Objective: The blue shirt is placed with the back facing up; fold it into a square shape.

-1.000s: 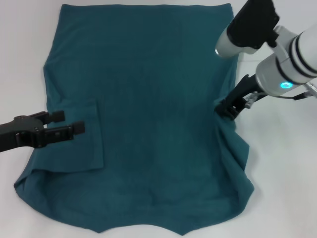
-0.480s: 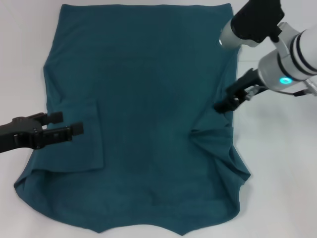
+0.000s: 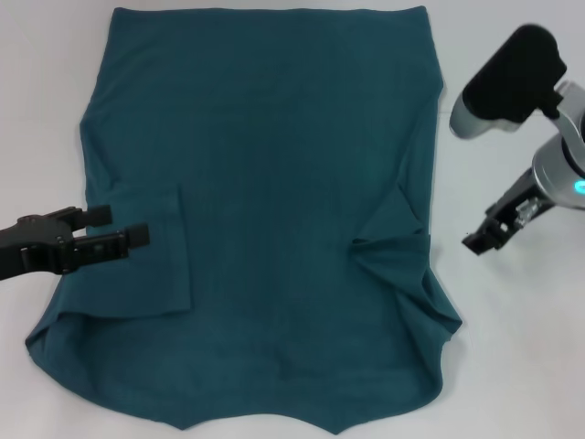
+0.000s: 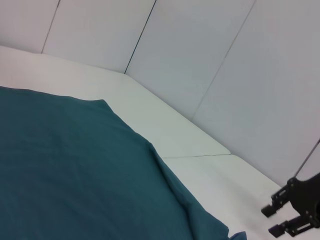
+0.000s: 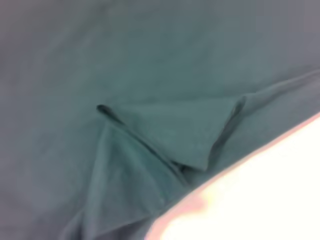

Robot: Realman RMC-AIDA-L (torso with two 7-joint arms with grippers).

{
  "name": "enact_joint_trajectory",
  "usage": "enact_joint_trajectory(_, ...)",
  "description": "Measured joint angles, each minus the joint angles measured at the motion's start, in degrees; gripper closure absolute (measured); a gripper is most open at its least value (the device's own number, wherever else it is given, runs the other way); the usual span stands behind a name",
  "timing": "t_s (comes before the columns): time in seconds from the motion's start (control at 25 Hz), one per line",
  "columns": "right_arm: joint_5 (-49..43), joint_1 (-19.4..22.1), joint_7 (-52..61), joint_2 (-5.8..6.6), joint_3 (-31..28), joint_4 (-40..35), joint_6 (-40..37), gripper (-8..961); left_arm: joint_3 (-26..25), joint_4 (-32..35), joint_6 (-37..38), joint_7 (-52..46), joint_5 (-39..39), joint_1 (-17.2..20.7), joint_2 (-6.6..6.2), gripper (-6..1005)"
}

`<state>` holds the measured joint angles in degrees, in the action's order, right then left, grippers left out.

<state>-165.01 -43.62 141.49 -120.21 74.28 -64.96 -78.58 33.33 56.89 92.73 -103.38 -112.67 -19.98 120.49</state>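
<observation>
The blue shirt [image 3: 274,183] lies flat on the white table, plain back up. It also shows in the left wrist view [image 4: 75,175] and the right wrist view [image 5: 125,60]. Its left sleeve [image 3: 155,274] is folded in flat. Its right sleeve [image 3: 393,256] is folded in as a rumpled flap, seen close in the right wrist view [image 5: 175,135]. My left gripper [image 3: 121,225] is open and empty over the shirt's left edge. My right gripper [image 3: 475,243] is open and empty over bare table, right of the shirt; it also shows in the left wrist view [image 4: 272,221].
The white table [image 3: 512,366] shows bare strips left and right of the shirt. Pale wall panels [image 4: 200,60] stand behind the table. The shirt's collar end reaches the near edge of the head view.
My right gripper has let go of the right sleeve, which now lies folded onto the shirt, and has moved right, off the cloth. My left gripper has drifted slightly left.
</observation>
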Motion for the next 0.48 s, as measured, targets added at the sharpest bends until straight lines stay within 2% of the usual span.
enact_joint_trajectory(0.2,7.0,1.2,-1.4,0.17,0.1,0.3,-1.2,381,0.0,0.0,-0.1,0.0,-0.2,-0.3,-0.04,52)
enact_joint_trajectory(0.4,10.6,1.9,-1.1,0.24,-0.9,0.1,-2.2,622,0.0,0.0,-0.1,0.0,-0.4,-0.4,-0.07,53)
enact_joint_trajectory(0.48,10.8,2.2,-0.5,0.07,-1.2,0.4,-1.8,613,0.0,-0.1,-0.1,0.0,-0.5,-0.3,-0.08,53)
